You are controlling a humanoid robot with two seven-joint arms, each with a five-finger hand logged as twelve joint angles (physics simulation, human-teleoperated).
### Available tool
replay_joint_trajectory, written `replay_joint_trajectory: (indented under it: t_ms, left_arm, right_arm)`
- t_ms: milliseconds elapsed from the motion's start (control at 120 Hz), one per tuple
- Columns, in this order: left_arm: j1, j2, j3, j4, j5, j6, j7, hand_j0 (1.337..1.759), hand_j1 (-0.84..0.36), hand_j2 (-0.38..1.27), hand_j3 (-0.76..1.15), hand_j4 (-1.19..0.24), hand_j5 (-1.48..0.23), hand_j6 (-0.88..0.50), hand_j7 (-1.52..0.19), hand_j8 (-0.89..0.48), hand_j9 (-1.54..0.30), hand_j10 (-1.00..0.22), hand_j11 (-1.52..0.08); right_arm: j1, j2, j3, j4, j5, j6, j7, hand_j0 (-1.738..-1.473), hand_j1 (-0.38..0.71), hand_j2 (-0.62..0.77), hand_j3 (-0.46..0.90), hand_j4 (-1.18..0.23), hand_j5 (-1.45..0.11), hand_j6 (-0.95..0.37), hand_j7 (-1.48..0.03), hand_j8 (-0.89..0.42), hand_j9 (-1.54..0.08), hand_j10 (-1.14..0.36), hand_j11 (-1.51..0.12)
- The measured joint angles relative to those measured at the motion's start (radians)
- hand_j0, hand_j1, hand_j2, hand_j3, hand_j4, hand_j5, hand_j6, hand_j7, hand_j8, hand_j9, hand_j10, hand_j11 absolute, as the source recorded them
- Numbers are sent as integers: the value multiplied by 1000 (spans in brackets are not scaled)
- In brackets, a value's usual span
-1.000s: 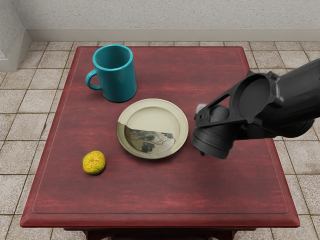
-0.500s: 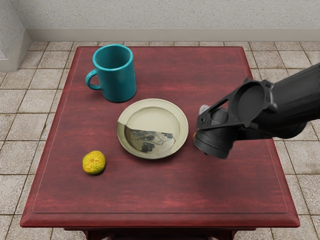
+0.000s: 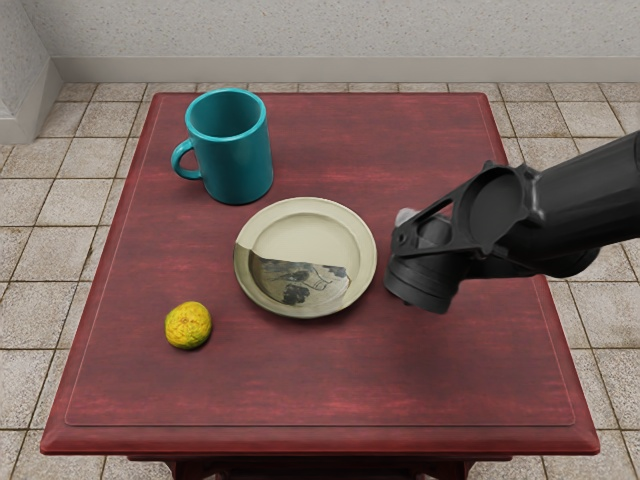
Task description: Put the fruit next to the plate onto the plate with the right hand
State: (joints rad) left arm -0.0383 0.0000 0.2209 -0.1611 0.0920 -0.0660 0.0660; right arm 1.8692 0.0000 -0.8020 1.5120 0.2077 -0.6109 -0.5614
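A yellow-orange fruit (image 3: 188,325) lies on the table to the lower left of the plate, a short gap away from it. The cream plate (image 3: 300,230) with a dark painted patch sits mid-table and holds nothing. My right arm comes in from the right edge, and its hand (image 3: 422,272) hangs just off the plate's right rim, close above the table. The dark wrist housing hides the hand from above, so I cannot see its grasp or anything under it. The left arm does not show.
A teal mug (image 3: 232,145) stands upright behind the plate at the back left, handle to the left. The red wooden table (image 3: 400,150) has bare surface along its front and back right. Tiled floor surrounds it.
The right arm has sunk slightly and its forearm has edged a little to the left. The fruit, plate and mug have not moved.
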Motion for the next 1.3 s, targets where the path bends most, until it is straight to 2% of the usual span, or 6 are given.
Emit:
replay_joint_trajectory:
  t_ms: [283, 542, 908, 975, 1100, 1300]
  left_arm:
    - [0, 0, 0, 0, 0, 0, 0, 1658, 55, 49, 0, -245, -318, -245, -318, -245, -318, -245, -318]
    - [0, 0, 0, 0, 0, 0, 0, 1658, 55, 49, 0, -245, -318, -245, -318, -245, -318, -245, -318]
    - [0, 0, 0, 0, 0, 0, 0, 1658, 55, 49, 0, -245, -318, -245, -318, -245, -318, -245, -318]
    - [1, 0, 0, 0, 0, 0, 0, 1658, 55, 49, 0, -245, -318, -245, -318, -245, -318, -245, -318]
    - [0, 0, 0, 0, 0, 0, 0, 1658, 55, 49, 0, -245, -318, -245, -318, -245, -318, -245, -318]
    - [1, 0, 0, 0, 0, 0, 0, 1658, 55, 49, 0, -245, -318, -245, -318, -245, -318, -245, -318]
  right_arm:
    - [-29, 0, 5, -22, -2, 0, 0, -1658, 15, -60, 0, -304, -395, -305, -395, -305, -395, -304, -395]
    - [-40, 0, 39, -23, -69, 0, -41, -1658, 117, -77, 0, -389, -505, -389, -505, -389, -505, -389, -505]
    - [-65, 0, 59, -23, -104, -1, -49, -1658, 207, -85, 0, -478, -595, -472, -607, -474, -608, -471, -608]
    - [-68, 0, 60, -23, -106, 0, -50, -1657, 243, -59, 0, -500, -626, -494, -636, -460, -641, -492, -640]
    - [-74, 0, 61, -24, -111, 1, -50, -1656, 316, 109, 0, -530, -660, -531, -672, -433, -686, -516, -686]
    - [-83, 0, 61, -26, -122, -1, -52, -1642, 305, 46, -4, -581, -654, -541, -698, -421, -680, -532, -682]
